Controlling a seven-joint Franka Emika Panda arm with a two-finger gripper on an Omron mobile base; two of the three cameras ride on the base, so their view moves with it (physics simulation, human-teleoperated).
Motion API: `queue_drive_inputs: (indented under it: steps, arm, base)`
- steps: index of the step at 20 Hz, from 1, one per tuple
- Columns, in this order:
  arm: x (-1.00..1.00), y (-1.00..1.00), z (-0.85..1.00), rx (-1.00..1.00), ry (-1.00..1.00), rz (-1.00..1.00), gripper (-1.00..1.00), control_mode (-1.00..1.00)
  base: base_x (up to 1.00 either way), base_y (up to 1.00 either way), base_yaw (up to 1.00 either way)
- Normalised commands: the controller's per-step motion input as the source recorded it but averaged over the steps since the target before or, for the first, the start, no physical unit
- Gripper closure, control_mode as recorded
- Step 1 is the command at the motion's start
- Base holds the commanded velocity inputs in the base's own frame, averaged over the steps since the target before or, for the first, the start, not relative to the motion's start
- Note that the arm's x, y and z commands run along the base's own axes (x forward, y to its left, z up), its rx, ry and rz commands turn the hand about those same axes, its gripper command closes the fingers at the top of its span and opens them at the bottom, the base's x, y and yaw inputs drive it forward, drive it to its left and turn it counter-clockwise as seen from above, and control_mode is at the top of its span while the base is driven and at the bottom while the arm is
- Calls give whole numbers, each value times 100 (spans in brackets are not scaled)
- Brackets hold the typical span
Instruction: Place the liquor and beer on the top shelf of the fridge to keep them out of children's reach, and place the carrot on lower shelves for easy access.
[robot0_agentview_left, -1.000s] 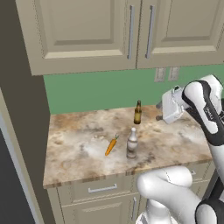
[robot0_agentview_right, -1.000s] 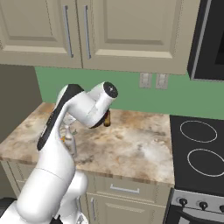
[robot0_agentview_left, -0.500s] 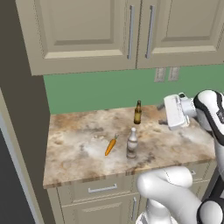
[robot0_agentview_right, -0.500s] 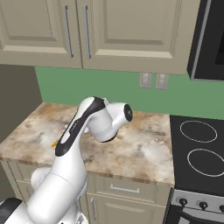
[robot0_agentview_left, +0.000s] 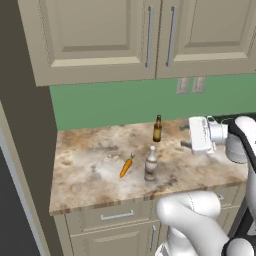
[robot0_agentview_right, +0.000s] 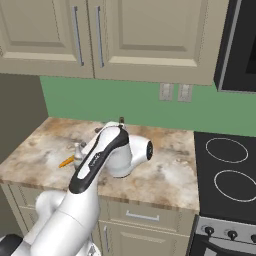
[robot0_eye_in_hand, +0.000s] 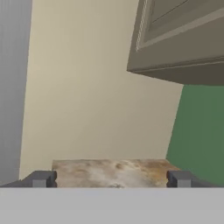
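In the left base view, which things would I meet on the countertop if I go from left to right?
Small orange carrot with a green stem → pale grey-white liquor bottle with a narrow neck → slim dark amber-brown beer bottle, standing farther back → the robot's white gripper, its jaws open, above the counter's right part.

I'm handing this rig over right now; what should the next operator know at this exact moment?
Gripper: open, holding nothing, up above the right part of the counter.
Liquor: upright near the counter's front edge.
Beer: upright behind it, nearer the green wall.
Carrot: lying flat just left of the liquor.
Done: nothing moved yet.
Left: grasp each item; liquor and beer to the fridge's top shelf, carrot to a lower one.
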Motion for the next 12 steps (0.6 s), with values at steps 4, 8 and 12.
queue_drive_inputs:
  steps: [4,8,12]
  arm:
    - [-27,6,-9,16,11,0,-100,-100]
    - [-22,9,-22,13,14,0,-100,-100]
    - [-8,15,-24,7,21,2,-100,-100]
  base:
    - [0,0,0]
    - [0,0,0]
    - [0,0,0]
